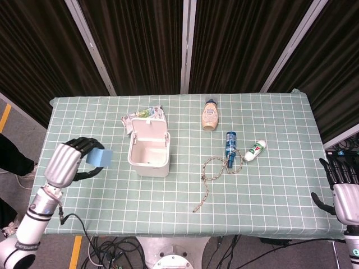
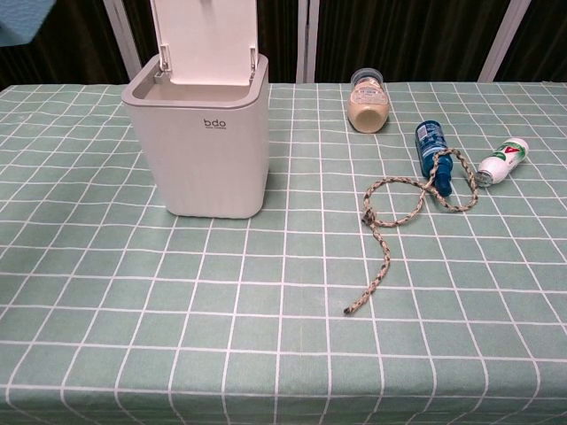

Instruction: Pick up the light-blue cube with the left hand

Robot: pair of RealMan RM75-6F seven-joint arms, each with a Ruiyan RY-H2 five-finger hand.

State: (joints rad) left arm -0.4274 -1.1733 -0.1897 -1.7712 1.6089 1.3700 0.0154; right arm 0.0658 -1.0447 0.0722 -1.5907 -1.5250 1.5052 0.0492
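Observation:
The light-blue cube (image 1: 101, 157) is held up off the table in my left hand (image 1: 70, 161), whose dark fingers wrap over its top and underside, at the left side of the head view. In the chest view only a corner of the cube (image 2: 19, 18) shows at the top left edge; the hand itself is out of that frame. My right hand (image 1: 341, 193) hangs beyond the table's right edge with its fingers spread and nothing in it.
A white bin (image 1: 149, 150) with its lid open stands right of the cube, a crumpled packet (image 1: 142, 115) behind it. Further right lie a beige bottle (image 1: 210, 115), a blue bottle (image 1: 230, 145), a small white bottle (image 1: 254, 150) and a looped rope (image 1: 212, 175).

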